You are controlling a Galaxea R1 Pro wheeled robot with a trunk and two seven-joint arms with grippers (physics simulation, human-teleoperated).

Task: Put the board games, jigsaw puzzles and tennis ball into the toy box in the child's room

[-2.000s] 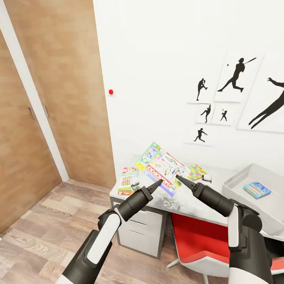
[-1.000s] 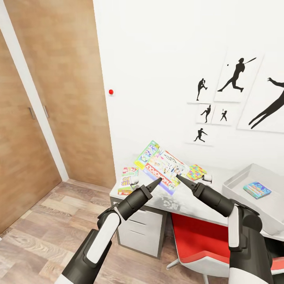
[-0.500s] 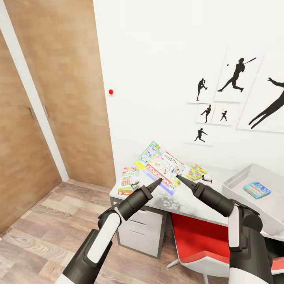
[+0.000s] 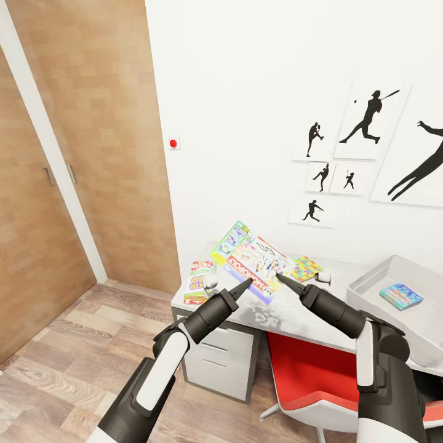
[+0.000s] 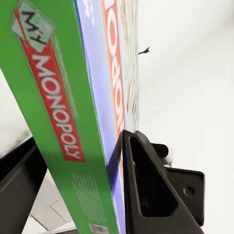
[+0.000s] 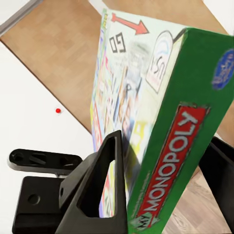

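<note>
The white-green Monopoly board game (image 4: 252, 255) hangs tilted above the left end of the table (image 4: 289, 314), clamped from both sides. My left gripper (image 4: 246, 284) is shut on its near left edge, and the left wrist view has the green side of the box (image 5: 58, 112) between the fingers (image 5: 146, 195). My right gripper (image 4: 282, 280) is shut on the near right edge, with the box (image 6: 161, 122) between its fingers (image 6: 97, 195). The Skip-Bo game (image 4: 200, 282) lies at the table's left corner. One jigsaw puzzle (image 4: 306, 268) lies behind the right gripper. The grey toy box (image 4: 369, 277) stands at the right with a small blue game box (image 4: 401, 295) inside.
A red chair (image 4: 314, 381) is tucked under the table below my right arm. White drawers (image 4: 221, 363) sit under the left end. Wooden wardrobe doors (image 4: 61, 154) fill the left side over plank floor. Baseball silhouette prints (image 4: 369, 123) hang on the white wall.
The right gripper and the held Monopoly box have edged a few pixels to the right; otherwise nothing has visibly moved.
</note>
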